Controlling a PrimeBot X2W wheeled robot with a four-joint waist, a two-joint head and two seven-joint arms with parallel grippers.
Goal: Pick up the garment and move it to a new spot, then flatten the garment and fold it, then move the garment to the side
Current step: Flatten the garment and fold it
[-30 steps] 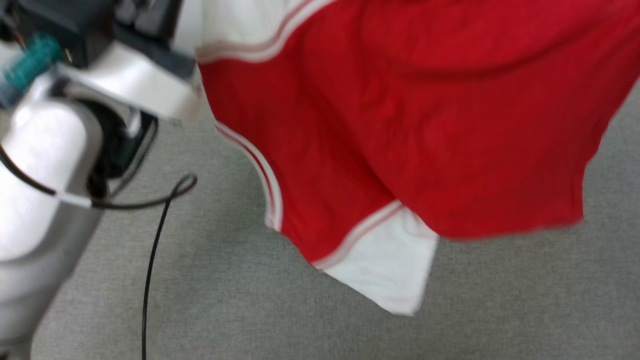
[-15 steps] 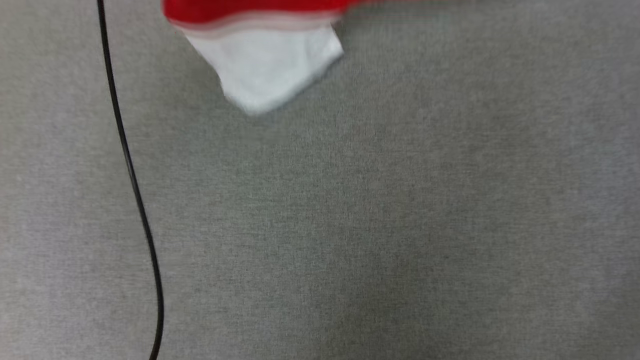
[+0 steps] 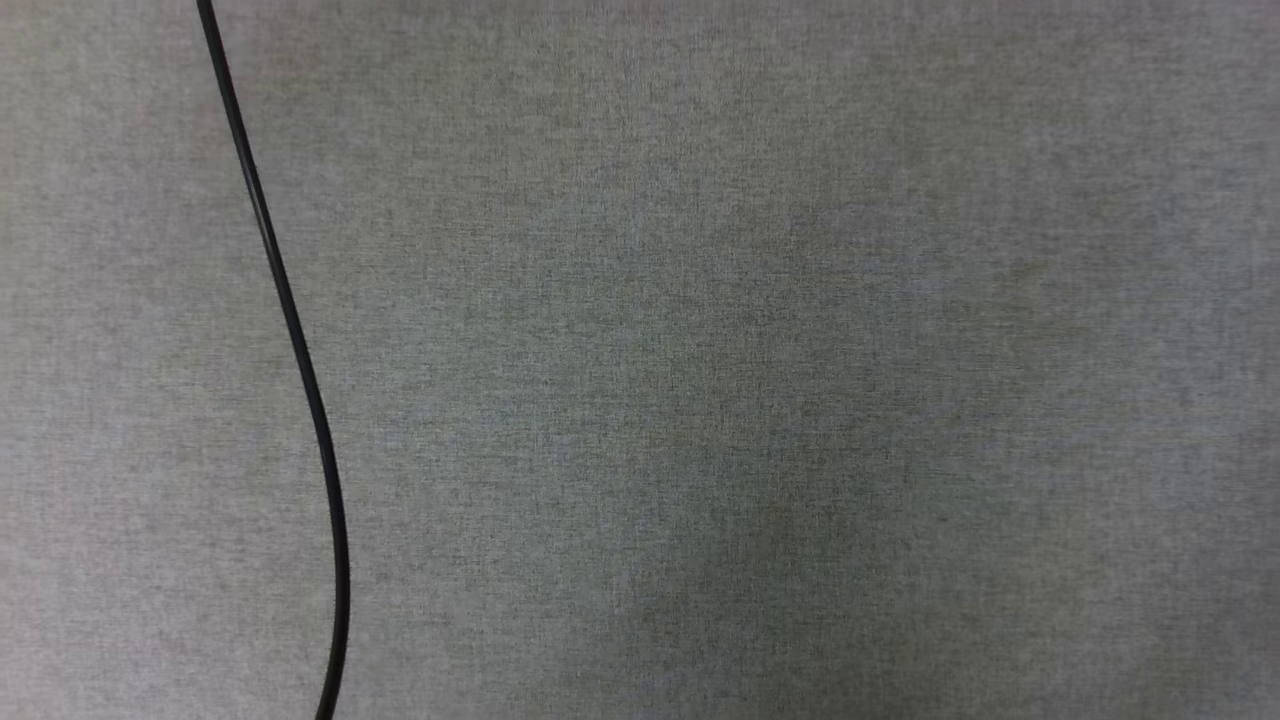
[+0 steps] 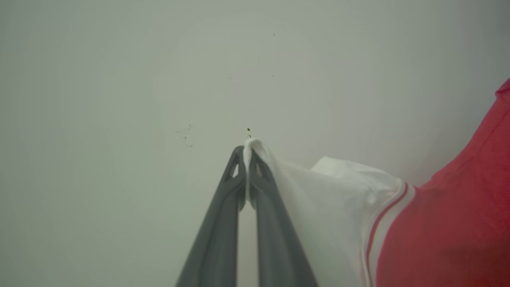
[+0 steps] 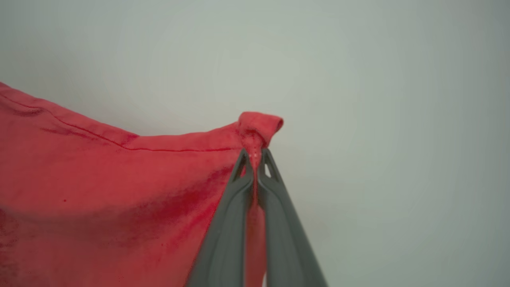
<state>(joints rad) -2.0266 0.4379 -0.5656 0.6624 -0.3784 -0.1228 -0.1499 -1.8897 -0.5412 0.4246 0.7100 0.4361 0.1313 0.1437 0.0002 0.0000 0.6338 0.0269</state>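
You had the garment (image 5: 99, 179) strung from left gripper (image 4: 246, 150), pinching its white sleeve (image 4: 330, 199), across to right gripper (image 5: 255, 154), pinching a red corner (image 5: 259, 121).

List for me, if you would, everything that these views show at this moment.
garment: one, red with a white sleeve and red-and-white striped trim; hanging from both grippers in the wrist views
cable: one, black; curving from top to bottom at the left of the head view
grey surface: one, grey, woven-looking; under the cable in the head view
pale surface: one, off-white with a few small dark marks; behind the fingers in the left wrist view
left gripper: one, dark grey; shut on a corner of the white sleeve
right gripper: one, dark grey; shut on a bunched fold of the red edge
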